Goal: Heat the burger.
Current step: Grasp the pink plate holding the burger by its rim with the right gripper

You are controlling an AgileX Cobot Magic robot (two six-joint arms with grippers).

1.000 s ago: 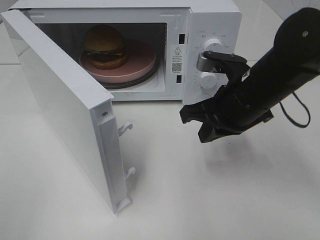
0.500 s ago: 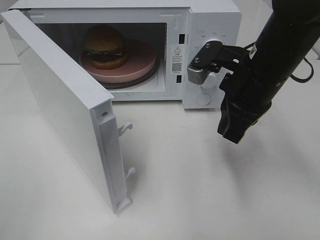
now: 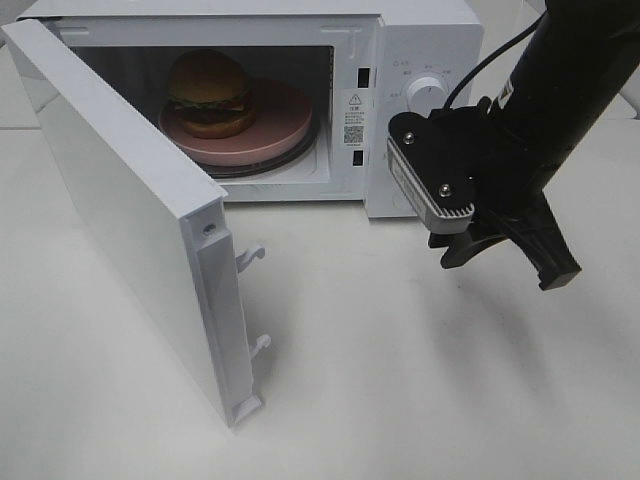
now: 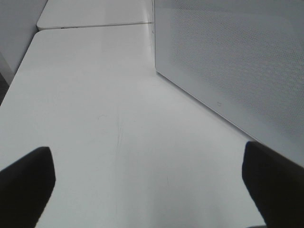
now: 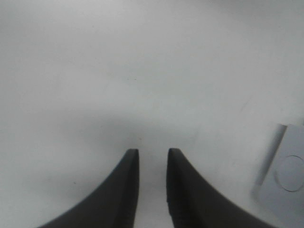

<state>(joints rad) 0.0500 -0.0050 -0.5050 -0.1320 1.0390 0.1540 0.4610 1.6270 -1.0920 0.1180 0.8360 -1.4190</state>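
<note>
Since a second ago the right claw has turned in front of the control panel, and its black fingers, then pressed together, now stand slightly apart. The right wrist view shows a narrow slit between the two fingertips with nothing in it, only the white table below. The fingers point down and toward the table's right side, clear of the surface, and the grey wrist camera housing faces up in front of the lower part of the panel.

Just behind it stands the white box-shaped microwave oven, with its upper round white knob visible above the housing. The hinged white door hangs wide open to the left.

Inside the cavity the round burger, with a glossy brown bun, dark patty and green lettuce, sits on the left part of a wide flat pink plate.

The left claw has its dark fingers spread far apart and holds nothing. It is low over the table beside the door's perforated outer face.
</note>
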